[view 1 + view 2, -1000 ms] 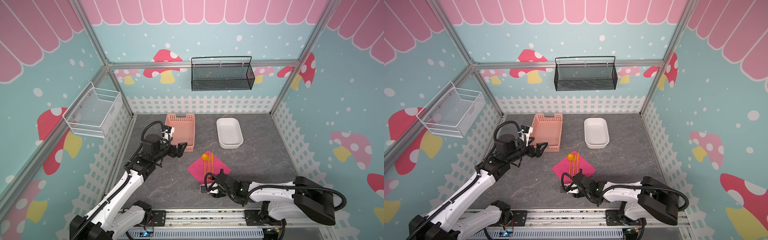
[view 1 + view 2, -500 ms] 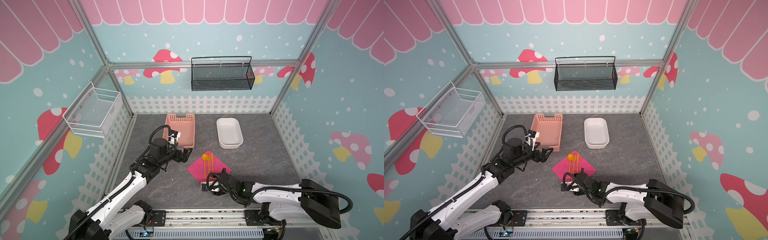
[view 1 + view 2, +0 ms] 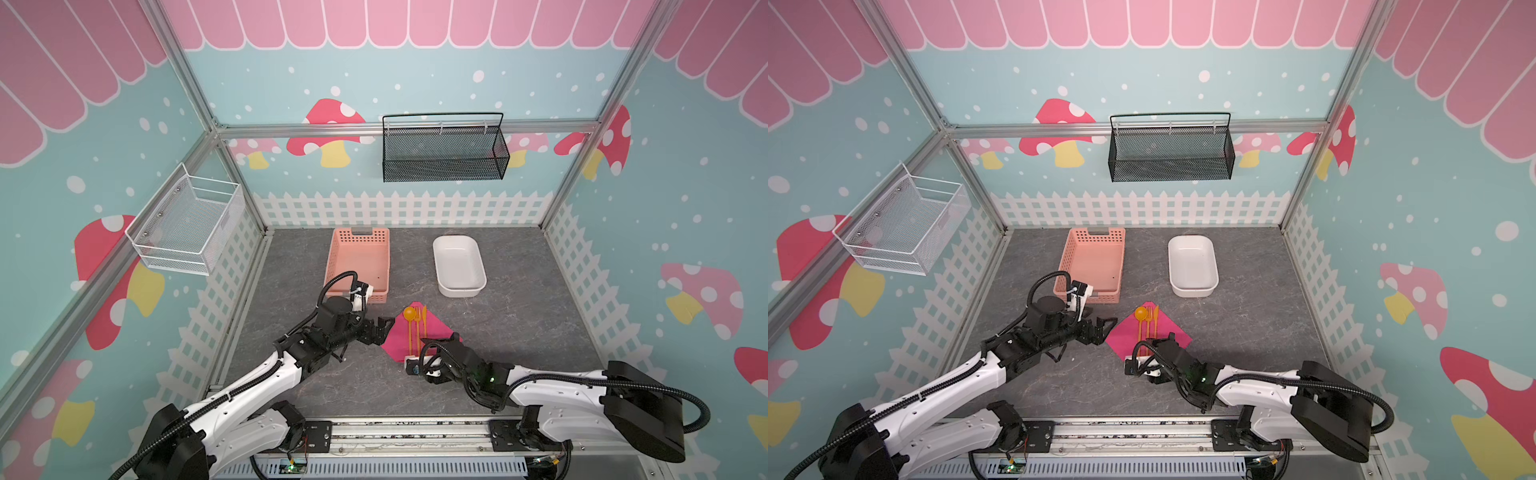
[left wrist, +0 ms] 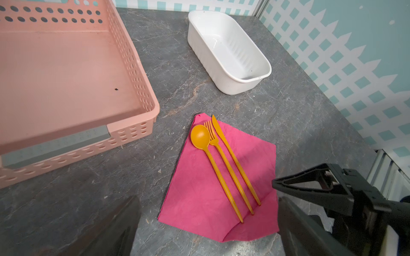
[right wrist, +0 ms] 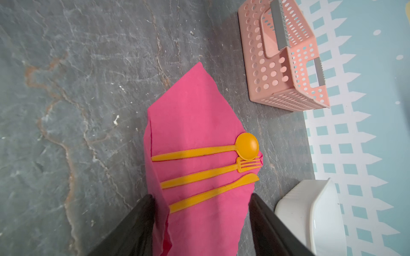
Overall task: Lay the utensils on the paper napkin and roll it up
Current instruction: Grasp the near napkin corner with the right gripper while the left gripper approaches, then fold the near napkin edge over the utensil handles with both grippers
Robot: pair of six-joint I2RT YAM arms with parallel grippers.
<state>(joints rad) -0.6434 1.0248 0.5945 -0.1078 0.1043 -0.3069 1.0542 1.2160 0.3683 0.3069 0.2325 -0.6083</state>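
The salmon-pink perforated plastic basket (image 3: 360,266) stands on the grey stone-look tabletop (image 3: 519,332), and everything here is placed from it. The hot-pink square paper napkin (image 3: 436,328) lies flat just off the basket's near short wall, on the side toward the white oblong plastic dish (image 3: 461,291). It is turned like a diamond, with one corner aimed at the gap between basket and dish. On it lie three slim orange-yellow plastic utensils, side by side and close together, their long axes roughly parallel to the basket's long walls. The round-bowled spoon (image 4: 200,136) is nearest the basket, the fork (image 4: 221,153) is in the middle and the knife (image 4: 235,159) is farthest from it. All three heads point toward the basket's end of the table, reaching the napkin's far corner, and the handles point away from it. The left gripper (image 3: 384,330) hovers in front of the basket's near wall, just beside the napkin's basket-side corner, with its jaws spread wide and nothing between them. The right gripper (image 5: 202,196) sits at the napkin's end farthest from the basket, by the handle tips. Its two dark fingers (image 5: 137,221) are apart and straddle the sheet, whose edge there is buckled upward; whether they touch the paper cannot be told.
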